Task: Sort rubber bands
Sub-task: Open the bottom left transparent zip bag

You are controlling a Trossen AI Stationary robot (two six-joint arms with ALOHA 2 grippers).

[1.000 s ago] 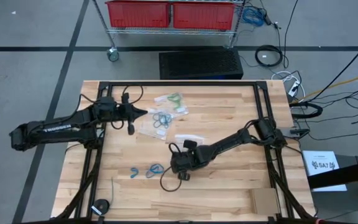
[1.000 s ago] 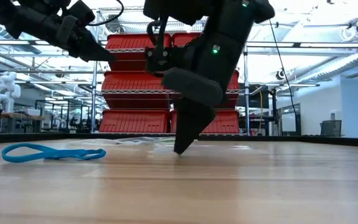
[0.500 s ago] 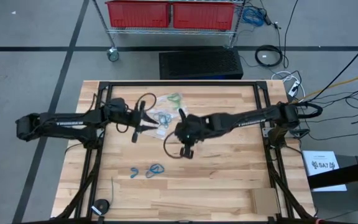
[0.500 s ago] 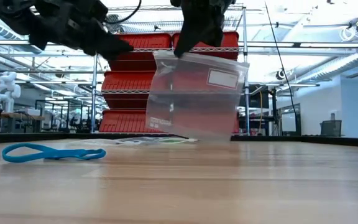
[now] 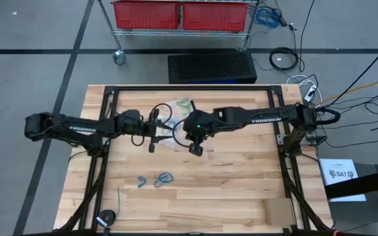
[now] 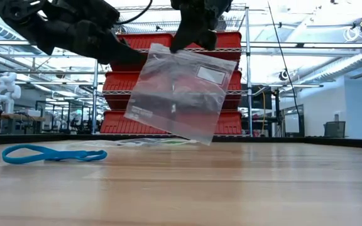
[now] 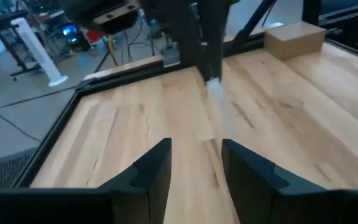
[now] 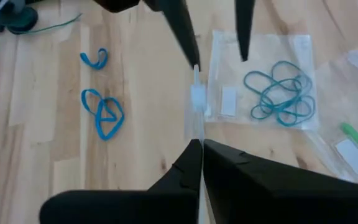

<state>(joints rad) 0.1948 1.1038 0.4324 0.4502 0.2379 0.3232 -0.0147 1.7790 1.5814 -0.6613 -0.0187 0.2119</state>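
My right gripper [image 6: 190, 43] is shut on a clear zip bag [image 6: 178, 94] with a white label, held well above the table's middle. My left gripper [image 6: 134, 58] is open and level beside the bag's upper left corner [image 6: 154, 48]. In the right wrist view its two fingers [image 8: 185, 37] stand on either side of the bag's top edge. Bright blue rubber bands [image 5: 164, 177] lie loose on the wood near the front left, also seen in the low view [image 6: 49, 153]. Teal rubber bands [image 8: 278, 93] lie inside a second bag flat on the table. My right gripper pinches the bag's top edge [image 6: 187, 51] between its two fingers, near the left corner of that edge, coming from above and pointing down. The bag hangs below the fingers, clear of the table and tilted, its left corner higher. Whether my left gripper touches the bag I cannot tell.
A bag with green bands [image 5: 184, 103] lies flat at the far middle. A cardboard box [image 5: 279, 211] sits at the front right corner and a black puck with a thin cable [image 5: 107, 216] at the front left. Black frame rails [image 5: 104, 164] run along the table's sides.
My right gripper has risen from the table with the clear bag and carried it toward the far edge and the left gripper. The bag is lifted clear and has tipped from hanging straight to slanted. My left gripper has reached toward the table's right and opened.
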